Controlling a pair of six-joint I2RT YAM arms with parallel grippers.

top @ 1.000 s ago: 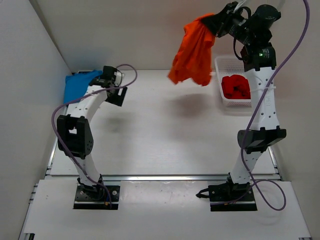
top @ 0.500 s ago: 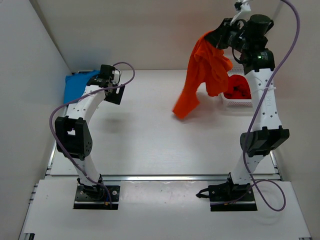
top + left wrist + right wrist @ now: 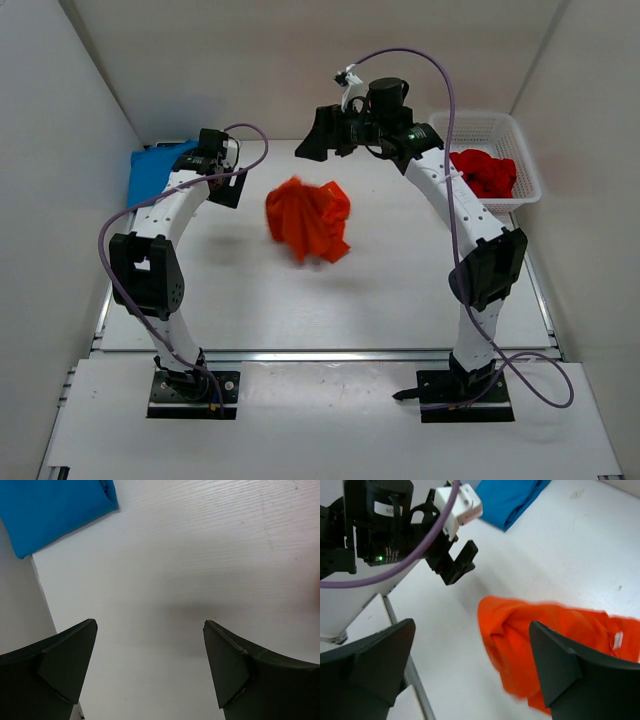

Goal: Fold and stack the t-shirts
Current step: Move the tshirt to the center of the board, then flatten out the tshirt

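Swinging over from the basket [image 3: 490, 128] side, my right arm is now reaching high across the back of the bench [image 3: 400, 290]. The orange t-shirt [image 3: 308, 228], which was dangling from it half a second ago, is no longer hanging there. My right end effector [image 3: 312, 150] is standing released: the wrist view is showing both fingers spread wide with nothing between them and the orange cloth lying apart, below and ahead. That shirt is sitting as a crumpled heap near the middle of the bench; its edges are blurring in the wrist view, so I am guessing it is only just settling.

My left end effector [image 3: 150, 625] is hovering released too, over bare bench, with the blue t-shirt [image 3: 50, 510] lying flat in the far left corner just beyond it. The red t-shirt [image 3: 485, 172] is lying bunched inside the basket.

For the task, I am reading this as the orange shirt being delivered to the work area but not yet folded. It is needing to be spread flat first, probably with both arms taking corners, and the bunched cloth is hiding where those corners are.
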